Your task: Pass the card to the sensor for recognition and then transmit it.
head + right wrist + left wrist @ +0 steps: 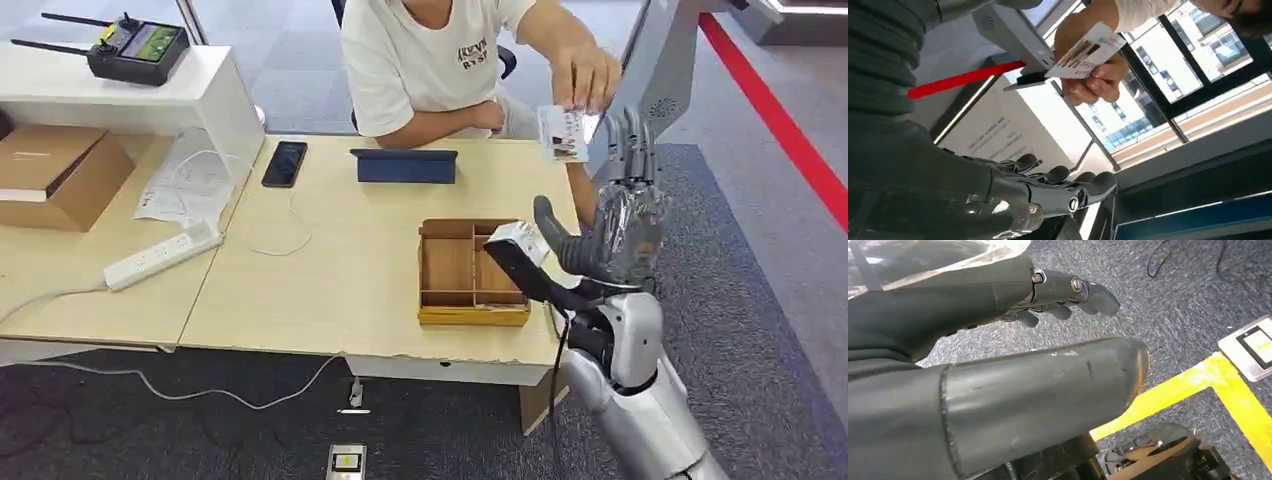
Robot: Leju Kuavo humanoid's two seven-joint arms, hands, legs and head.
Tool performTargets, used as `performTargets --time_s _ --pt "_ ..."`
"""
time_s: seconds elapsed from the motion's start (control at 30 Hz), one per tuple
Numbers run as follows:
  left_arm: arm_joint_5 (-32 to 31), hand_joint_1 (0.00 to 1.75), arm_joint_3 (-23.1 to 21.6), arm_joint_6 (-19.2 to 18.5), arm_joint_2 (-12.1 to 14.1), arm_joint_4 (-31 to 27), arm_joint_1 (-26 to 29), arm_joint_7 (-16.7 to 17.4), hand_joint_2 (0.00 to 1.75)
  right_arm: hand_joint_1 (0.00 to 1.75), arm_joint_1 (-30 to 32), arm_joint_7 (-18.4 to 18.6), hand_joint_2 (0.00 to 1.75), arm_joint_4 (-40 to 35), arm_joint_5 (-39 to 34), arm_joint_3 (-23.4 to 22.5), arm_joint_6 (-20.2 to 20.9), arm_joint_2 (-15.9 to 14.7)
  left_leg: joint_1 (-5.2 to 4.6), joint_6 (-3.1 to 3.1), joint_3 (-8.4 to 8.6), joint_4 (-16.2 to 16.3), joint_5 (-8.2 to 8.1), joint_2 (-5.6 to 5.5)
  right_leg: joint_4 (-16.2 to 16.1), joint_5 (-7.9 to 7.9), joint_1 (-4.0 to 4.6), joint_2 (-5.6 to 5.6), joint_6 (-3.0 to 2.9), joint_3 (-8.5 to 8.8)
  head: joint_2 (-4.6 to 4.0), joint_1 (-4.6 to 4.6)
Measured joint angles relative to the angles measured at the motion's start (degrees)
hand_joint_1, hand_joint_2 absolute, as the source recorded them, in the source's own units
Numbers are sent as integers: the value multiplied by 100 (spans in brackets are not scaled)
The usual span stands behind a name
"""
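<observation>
A person's hand holds the white printed card above the table's far right corner. My right hand is raised just right of and below the card, fingers pointing up and spread, holding nothing. In the right wrist view the card sits in the person's fingers, apart from my fingers. My left hand hangs over the carpet, fingers straight, with nothing in it. A small white device with a screen lies on the floor.
A wooden compartment tray stands on the table below my right hand. Further back lie a blue tablet and a phone. A power strip, cardboard box and remote controller are on the left. Yellow floor tape.
</observation>
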Motion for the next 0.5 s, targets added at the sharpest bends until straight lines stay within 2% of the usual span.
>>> performTargets --time_s 0.5 --pt "-98 0 -9 -68 26 -29 -14 31 0 0 -787 -15 175 1156 -196 649 -52 0 0 0 -2 1 0 0 0 1 0 0 0 -4 0 0"
